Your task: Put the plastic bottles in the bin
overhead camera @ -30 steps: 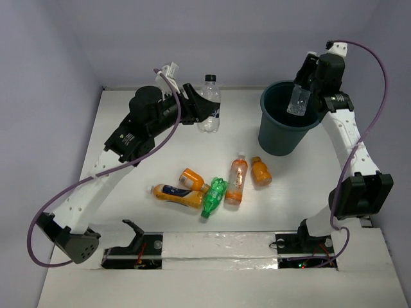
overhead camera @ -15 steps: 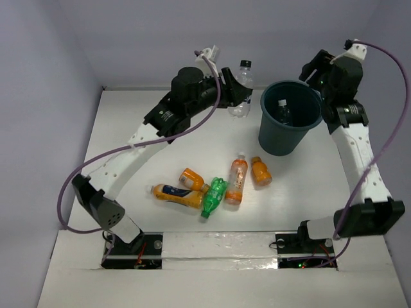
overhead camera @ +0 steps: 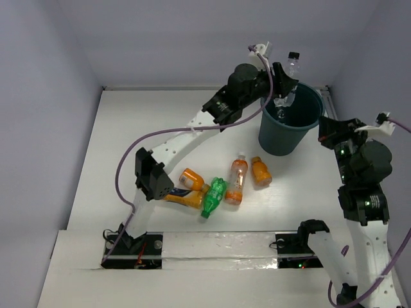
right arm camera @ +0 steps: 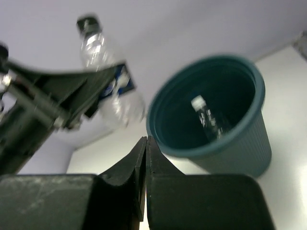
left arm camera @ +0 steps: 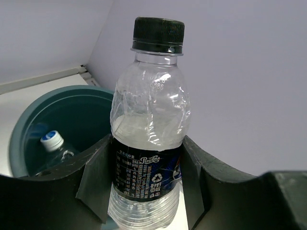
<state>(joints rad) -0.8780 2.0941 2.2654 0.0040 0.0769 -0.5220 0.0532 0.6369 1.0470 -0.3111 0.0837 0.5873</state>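
My left gripper (overhead camera: 284,86) is shut on a clear plastic bottle (overhead camera: 290,67) with a black cap and a dark label, and holds it upright over the back rim of the dark teal bin (overhead camera: 282,138). In the left wrist view both fingers (left arm camera: 96,177) press on the label of this bottle (left arm camera: 148,124). Another clear bottle (overhead camera: 281,114) with a white cap lies inside the bin (left arm camera: 29,124). Several bottles lie mid-table: two stubby orange (overhead camera: 192,179) (overhead camera: 260,171), one long orange (overhead camera: 236,181), one orange with a blue label (overhead camera: 176,194), one green (overhead camera: 214,197). My right gripper (right arm camera: 146,140) is shut and empty, right of the bin.
The white table is walled at the back and on both sides. The left arm (overhead camera: 186,135) arches across the table's middle, above the lying bottles. The right arm (overhead camera: 363,179) stands folded near the right wall. In the right wrist view the bin (right arm camera: 249,143) fills the right half.
My left arm swung right, carrying the clear bottle from the back of the table to above the bin. My right gripper let its bottle drop into the bin, shut, and drew back.
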